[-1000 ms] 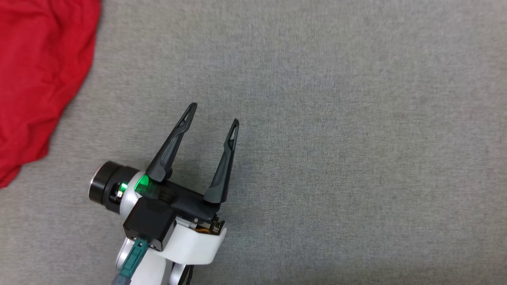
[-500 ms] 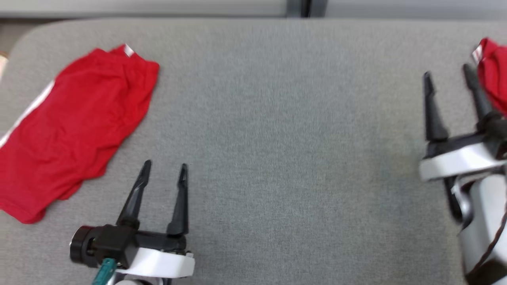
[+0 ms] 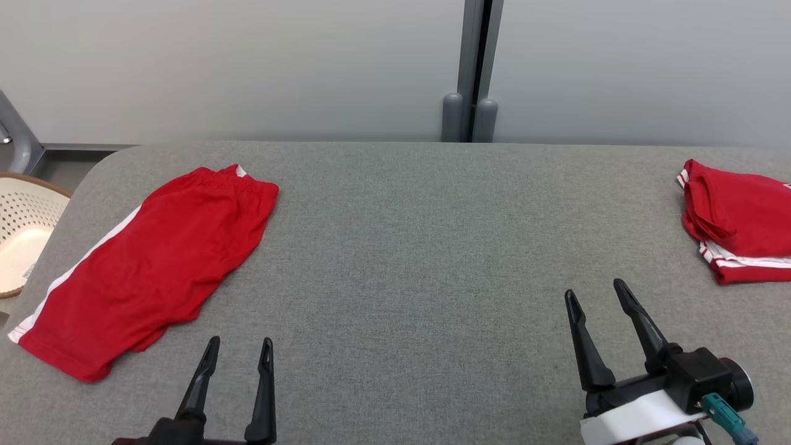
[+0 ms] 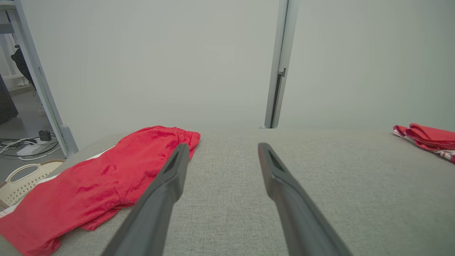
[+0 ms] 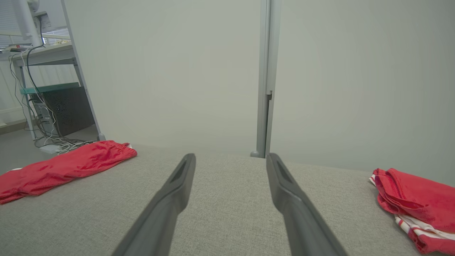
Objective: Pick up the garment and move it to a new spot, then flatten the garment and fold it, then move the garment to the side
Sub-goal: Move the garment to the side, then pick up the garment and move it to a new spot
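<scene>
When looking down from the head, find the left hand [image 3: 241, 340] over the near-left part of the grey fabric-covered bench [image 3: 401, 247], long dark fingers spread apart, pinching nothing. Find the right hand [image 3: 593, 288] at the near right, likewise spread and empty. See the red fabric shorts with a white side stripe [image 3: 154, 259] lying flat on the bench's left part, beyond the left hand and apart from it. Note a folded red-and-white cloth pile [image 3: 738, 222] at the far right, and a pale perforated plastic basket [image 3: 25, 216] off the bench's left edge.
</scene>
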Controlling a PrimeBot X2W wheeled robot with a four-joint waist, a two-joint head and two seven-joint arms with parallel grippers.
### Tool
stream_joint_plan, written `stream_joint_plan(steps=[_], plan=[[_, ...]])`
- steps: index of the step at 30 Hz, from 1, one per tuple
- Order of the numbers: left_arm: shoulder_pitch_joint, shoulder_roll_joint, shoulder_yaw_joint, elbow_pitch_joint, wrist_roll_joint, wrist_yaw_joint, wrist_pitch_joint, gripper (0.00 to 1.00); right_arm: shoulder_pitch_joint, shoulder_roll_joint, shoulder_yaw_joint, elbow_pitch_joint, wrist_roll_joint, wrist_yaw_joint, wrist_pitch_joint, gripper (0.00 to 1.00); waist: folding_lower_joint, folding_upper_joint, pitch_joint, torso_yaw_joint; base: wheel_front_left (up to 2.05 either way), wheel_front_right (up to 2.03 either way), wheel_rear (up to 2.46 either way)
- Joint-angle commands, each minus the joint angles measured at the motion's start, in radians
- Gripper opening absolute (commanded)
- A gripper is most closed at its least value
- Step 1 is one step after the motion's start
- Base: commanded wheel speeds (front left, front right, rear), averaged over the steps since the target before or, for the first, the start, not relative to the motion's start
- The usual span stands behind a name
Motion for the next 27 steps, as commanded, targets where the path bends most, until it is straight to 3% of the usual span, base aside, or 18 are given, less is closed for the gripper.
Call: stream_joint_plan(steps=[1, 17, 27], plan=[[0.009, 0.002, 0.003, 0.003, 0.008, -0.008, 0.000, 1.00, 0.005, -0.002, 0.001, -0.008, -0.007, -0.002, -0.005, 1.00, 0.0000, 0.0000, -0.012, -0.007, 0.00, 0.00, 0.00], [0.015, 0.002, -0.004, 0.008, 0.037, -0.008, 0.000, 1.00, 0.033, 0.019, -0.003, -0.010, 0.008, -0.002, -0.005, 1.00, 0.0000, 0.0000, -0.030, -0.012, 0.00, 0.00, 0.00], [0.028, 0.002, -0.003, 0.015, 0.035, 0.000, 0.000, 1.00, 0.058, 0.009, 0.024, 0.002, 0.032, -0.002, -0.005, 1.00, 0.0000, 0.0000, -0.035, 0.037, 0.00, 0.00, 0.00]])
